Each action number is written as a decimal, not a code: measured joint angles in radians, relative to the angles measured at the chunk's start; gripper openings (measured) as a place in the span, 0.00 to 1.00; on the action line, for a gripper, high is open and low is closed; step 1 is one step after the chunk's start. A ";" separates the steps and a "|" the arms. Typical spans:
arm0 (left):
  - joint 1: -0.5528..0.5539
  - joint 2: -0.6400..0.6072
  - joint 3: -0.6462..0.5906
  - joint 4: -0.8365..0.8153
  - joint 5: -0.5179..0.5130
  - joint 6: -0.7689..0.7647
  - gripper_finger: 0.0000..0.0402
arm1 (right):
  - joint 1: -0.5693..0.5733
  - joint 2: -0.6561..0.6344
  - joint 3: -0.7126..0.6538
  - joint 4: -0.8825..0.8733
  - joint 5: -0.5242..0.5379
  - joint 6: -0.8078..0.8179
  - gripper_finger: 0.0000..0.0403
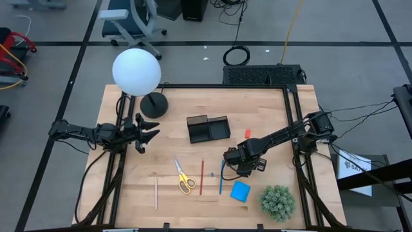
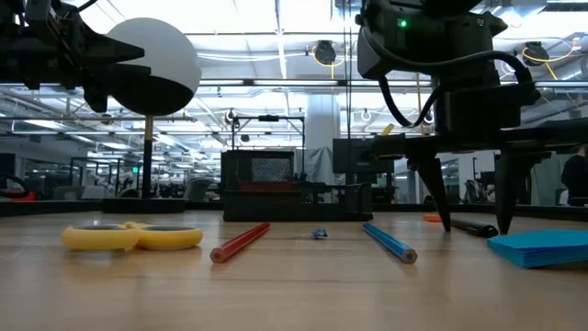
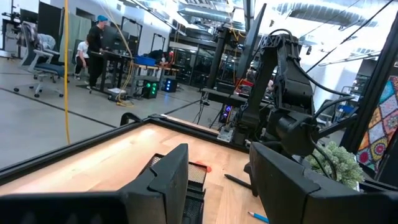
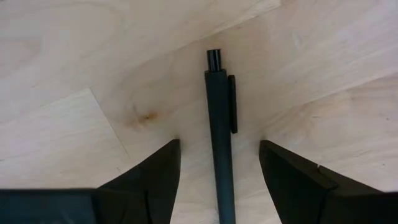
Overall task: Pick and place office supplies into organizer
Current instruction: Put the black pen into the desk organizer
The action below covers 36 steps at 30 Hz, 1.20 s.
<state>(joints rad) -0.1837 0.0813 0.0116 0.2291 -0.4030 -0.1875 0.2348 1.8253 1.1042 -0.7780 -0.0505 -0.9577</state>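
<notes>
My right gripper [image 4: 219,144] points down, open, low over the table, right of the blue pencil [image 1: 222,177]. Its fingers stand on either side of a black pen [image 4: 219,124] that lies flat on the wood [image 2: 473,224], with a gap on each side. The black organizer [image 1: 208,129] sits at the table's middle, a small red eraser [image 1: 247,133] to its right. Yellow-handled scissors [image 1: 185,177], a red pencil [image 1: 201,177], a pale wooden pencil [image 1: 156,192] and a blue notepad [image 1: 240,191] lie toward the near edge. My left gripper [image 1: 145,132] waits open at the left, above the table.
A green spiky plant ball [image 1: 278,202] sits at the near right corner. A white globe lamp [image 1: 136,72] on a round black base [image 1: 154,105] stands at the far left. Bare wood lies left of the scissors and right of the organizer.
</notes>
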 joint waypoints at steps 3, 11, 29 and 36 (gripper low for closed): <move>0.000 0.000 0.000 0.000 0.000 0.000 0.42 | 0.000 0.001 0.000 0.000 0.000 0.000 0.47; 0.000 0.000 0.000 0.000 0.000 0.000 0.42 | 0.000 0.002 -0.001 0.000 -0.003 -0.005 0.28; 0.000 0.000 0.000 0.000 0.000 0.000 0.42 | 0.000 0.003 -0.002 -0.016 -0.006 -0.001 0.07; 0.000 0.000 0.000 0.000 0.000 0.000 0.42 | -0.001 -0.002 -0.002 -0.018 -0.003 0.001 0.06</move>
<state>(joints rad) -0.1837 0.0814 0.0115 0.2291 -0.4030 -0.1875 0.2333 1.8236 1.1019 -0.7959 -0.0540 -0.9565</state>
